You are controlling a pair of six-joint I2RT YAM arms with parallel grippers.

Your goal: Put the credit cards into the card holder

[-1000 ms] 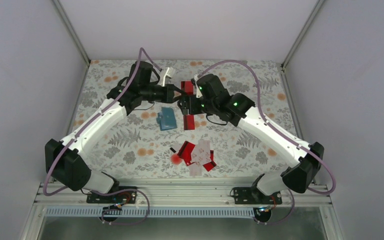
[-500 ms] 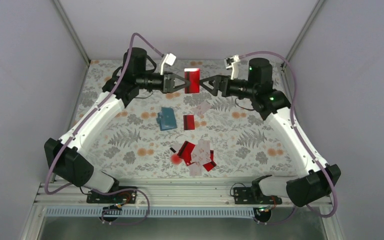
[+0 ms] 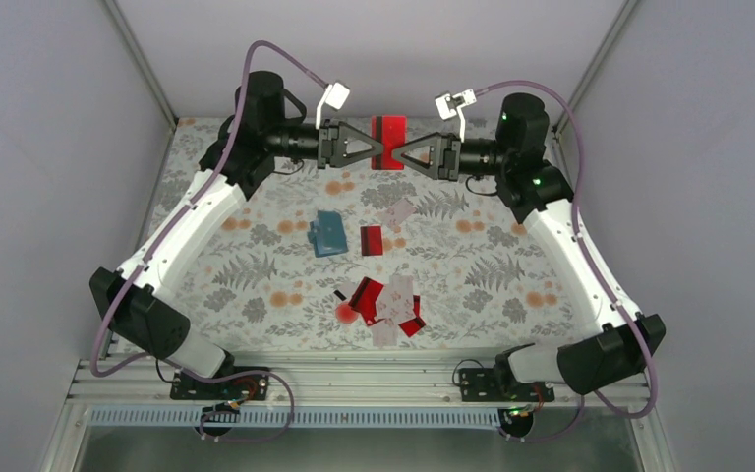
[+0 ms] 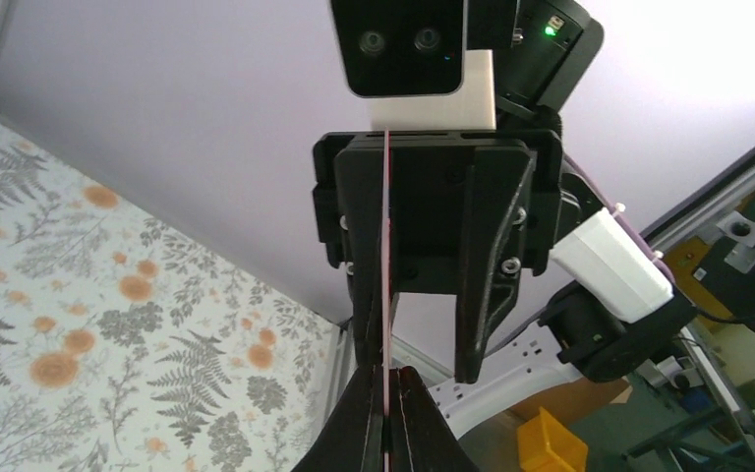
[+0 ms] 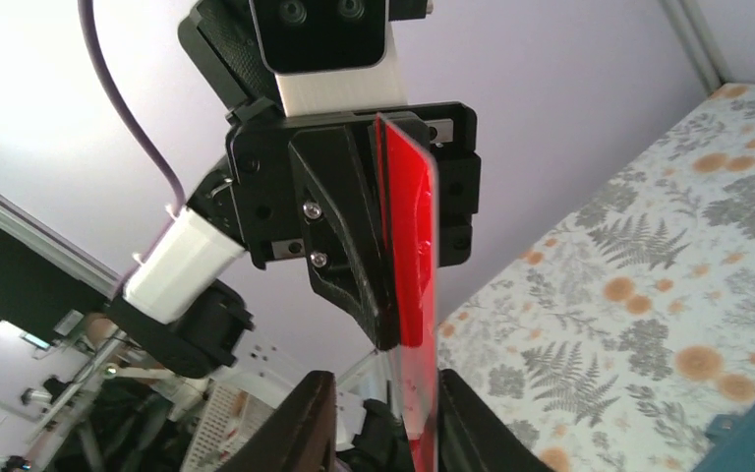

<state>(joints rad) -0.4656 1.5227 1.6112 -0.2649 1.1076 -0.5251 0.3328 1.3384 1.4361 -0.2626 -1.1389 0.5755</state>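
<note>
The left arm and right arm are white shells between black joint housings, with a purple cable looping along each. A green light glows on the right wrist. The left tool and right tool are black, with tapered fingers, silver screws and a white camera mount.

Floral table with card holder, scattered credit cards

I count one card holder, one raised red card, one lone red card, one pale card, one pile of cards, uncountable.
</note>
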